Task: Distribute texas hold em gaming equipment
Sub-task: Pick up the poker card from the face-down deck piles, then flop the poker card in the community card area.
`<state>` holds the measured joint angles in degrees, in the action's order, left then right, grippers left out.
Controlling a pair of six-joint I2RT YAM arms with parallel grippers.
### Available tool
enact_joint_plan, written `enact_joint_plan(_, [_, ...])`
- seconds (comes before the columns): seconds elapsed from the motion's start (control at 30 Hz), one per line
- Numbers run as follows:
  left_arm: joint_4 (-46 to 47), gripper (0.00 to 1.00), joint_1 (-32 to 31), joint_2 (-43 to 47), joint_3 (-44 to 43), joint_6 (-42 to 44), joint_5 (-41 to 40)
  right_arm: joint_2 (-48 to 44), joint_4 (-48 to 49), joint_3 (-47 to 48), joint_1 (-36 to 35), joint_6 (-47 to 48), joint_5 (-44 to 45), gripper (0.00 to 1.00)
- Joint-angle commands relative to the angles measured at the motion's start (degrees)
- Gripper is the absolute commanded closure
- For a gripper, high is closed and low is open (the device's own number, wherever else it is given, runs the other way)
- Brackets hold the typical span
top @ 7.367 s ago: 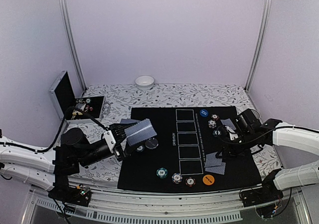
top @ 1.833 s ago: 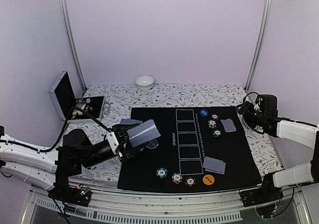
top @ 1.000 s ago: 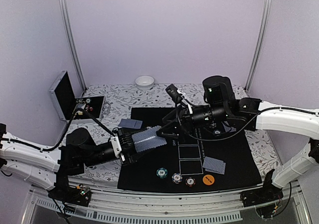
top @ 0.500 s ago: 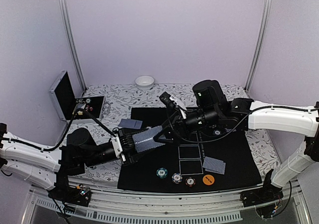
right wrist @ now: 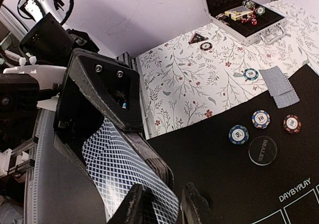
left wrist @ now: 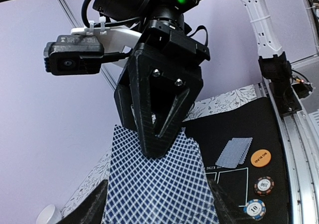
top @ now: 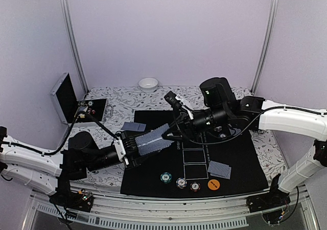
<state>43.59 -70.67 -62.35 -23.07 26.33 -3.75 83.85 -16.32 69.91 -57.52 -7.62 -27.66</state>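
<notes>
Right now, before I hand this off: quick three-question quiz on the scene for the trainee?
1. How many chips lie in the row beside the orange disc at the mat's near edge?
2. True or false: the left jaws grip the deck.
3. The right jaws pinch: A) a chip, B) the deck's far edge, C) the orange disc.
Key: 1 three; 2 true; 3 B.
</notes>
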Motion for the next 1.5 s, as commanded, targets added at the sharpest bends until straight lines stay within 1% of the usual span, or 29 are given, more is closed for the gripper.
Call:
enact_joint_plan(0.0, [2.79, 0.41, -1.12, 1.18, -0.17, -0.37, -1.05, -2.53, -3.33, 1.47, 0.04, 0.79, 0.61, 0.74])
enact_joint_plan(0.1, [2.72, 0.41, -1.13, 1.05, 0.12, -0.75, -1.25, -2.84, -4.52, 1.91, 0.05, 1.05, 0.24, 0.8])
enact_joint_plan(0.17, [2.79, 0.41, -1.13, 0.92, 0.22, -0.97, -1.63, -2.71, -5.76, 2.62, 0.06, 1.36, 0.29, 0.88])
enact_joint_plan(0.3, [2.73, 0.41, -1.12, 0.76, 0.35, -1.25, -2.15, -3.3, -7.88, 3.92, 0.08, 2.36, 1.08, 0.96])
enact_joint_plan(0.43, [2.72, 0.41, -1.12, 0.55, 0.65, -1.34, -2.87, -4.74, -8.97, 5.07, 0.04, 3.12, 0.22, 0.98])
enact_joint_plan(0.6, [3.21, 0.41, -1.13, 0.34, 1.36, -1.92, -3.48, -7.68, -8.91, 6.05, 0.41, 3.48, -3.31, 0.98])
enact_joint_plan(0.73, [3.26, 0.41, -1.08, 0.31, 1.73, -2.37, -3.94, -11.01, -9.16, 7.03, 2.08, 2.02, -6.09, 0.98])
enact_joint_plan(0.8, [3.24, 0.41, -1.11, 0.65, 2.05, -2.6, -4.07, -13.27, -11.03, 6.95, 4.46, 0.33, -6.08, 0.98])
enact_joint_plan(0.87, [3.21, 0.41, -1.05, 1.09, 2.46, -2.73, -4.44, -15.71, -14.57, 6.48, 5.62, -0.92, -1.49, 0.98])
enact_joint_plan(0.97, [3.14, 0.41, -1.11, 2.08, 2.98, -2.92, -5.04, -18.82, -21.03, 3.48, 5.59, -0.4, 13.28, 0.98])
enact_joint_plan(1.03, [3.39, 0.41, -1.11, 2.67, 3.55, -2.79, -5.71, -18.8, -24.8, 1.7, 5.58, 0.9, 19.25, 0.98])
enact_joint_plan(1.07, [3.38, 0.41, -1.02, 2.92, 3.76, -2.63, -6.15, -18.0, -26.12, 0.85, 5.6, 2.39, 20.75, 0.97])
enact_joint_plan(1.13, [2.88, 0.41, -1.03, 3.73, 3.94, -2.57, -6.76, -16.98, -26.41, -1.5, 5.13, 6.14, 20.72, 0.97])
enact_joint_plan(1.27, [2.81, 0.41, -1.04, 6.43, 5.34, -3.0, -7.3, -18.16, -19.53, -7.38, 2.58, 20.53, 24.83, 0.97])
enact_joint_plan(1.37, [3.67, 0.41, -0.97, 8.25, 6.74, -3.68, -7.73, -21.66, -8.61, -16.01, 2.38, 35.9, 24.3, 0.98])
enact_joint_plan(1.4, [3.6, 0.41, -1.02, 8.6, 6.92, -3.65, -7.7, -22.65, -3.82, -19.85, 2.35, 44.17, 23.3, 0.98])
enact_joint_plan(1.43, [3.47, 0.41, -1.04, 8.77, 7.09, -3.56, -7.68, -23.44, -0.33, -24.59, 2.25, 49.16, 22.37, 0.98])
enact_joint_plan(1.47, [3.43, 0.41, -1.02, 8.96, 7.24, -3.38, -7.73, -23.89, 3.22, -26.72, 2.18, 55.06, 22.08, 0.98])
